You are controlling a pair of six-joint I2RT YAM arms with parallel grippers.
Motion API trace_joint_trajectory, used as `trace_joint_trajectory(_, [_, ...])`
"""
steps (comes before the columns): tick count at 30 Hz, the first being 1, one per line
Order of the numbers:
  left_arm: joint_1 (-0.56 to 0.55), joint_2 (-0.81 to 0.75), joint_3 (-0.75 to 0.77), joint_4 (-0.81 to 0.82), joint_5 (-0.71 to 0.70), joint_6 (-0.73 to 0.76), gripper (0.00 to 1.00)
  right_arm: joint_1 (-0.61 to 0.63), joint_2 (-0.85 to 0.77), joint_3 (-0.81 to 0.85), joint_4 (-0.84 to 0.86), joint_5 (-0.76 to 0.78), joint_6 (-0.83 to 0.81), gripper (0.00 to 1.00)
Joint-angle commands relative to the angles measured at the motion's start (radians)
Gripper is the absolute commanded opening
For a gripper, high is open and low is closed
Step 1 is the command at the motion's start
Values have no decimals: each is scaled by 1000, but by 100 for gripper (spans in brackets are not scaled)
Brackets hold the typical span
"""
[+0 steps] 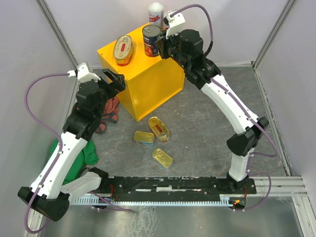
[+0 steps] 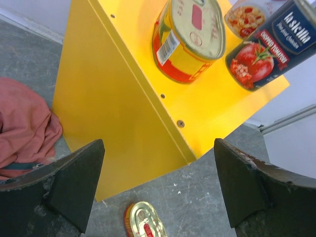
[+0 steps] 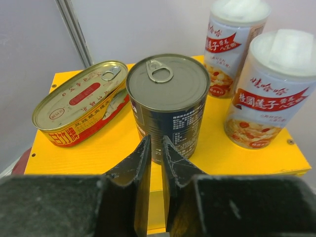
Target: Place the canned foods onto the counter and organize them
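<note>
Label on dark can [image 2: 269,47] past spread left claw [image 2: 158,148] reads "Chopped Tomatoes"; right claw's [image 3: 157,144] pressed together on nothing.

On the grey floor [image 1: 207,128] are carried the yellow box [image 1: 148,86], an oval gold tin [image 1: 159,129], a rectangular gold tin [image 1: 143,137] just beside it, a second rectangular tin [image 1: 162,157], a red cloth [image 1: 109,117] and a green cloth [image 1: 89,153].

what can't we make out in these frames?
Top external: second tall cylinder partly hidden by the right claw.
Left wrist: dark can cut off by top and right edges.
Right wrist: floor hidden by the yellow box and the shut right claw.
Top external: floor oval tin label too small to read.
</note>
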Motion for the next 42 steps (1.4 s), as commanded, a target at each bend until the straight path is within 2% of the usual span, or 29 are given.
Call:
trace_joint_trajectory(1, [-3, 22, 72, 71, -54, 15, 97, 3, 30, 6, 25, -38, 42, 19])
trace_joint_trajectory(11, [-4, 85, 121, 89, -102, 45, 97, 3, 91, 13, 45, -44, 67, 21])
trace_joint_trajectory(20, [2, 140, 160, 100, -147, 78, 98, -16, 181, 96, 43, -34, 63, 23])
trace_joint_trajectory(30, [25, 213, 223, 74, -167, 70, 99, -36, 245, 200, 24, -40, 53, 29])
trace_joint_trajectory(42, [96, 199, 240, 58, -182, -32, 100, 59, 204, 166, 21, -77, 55, 36])
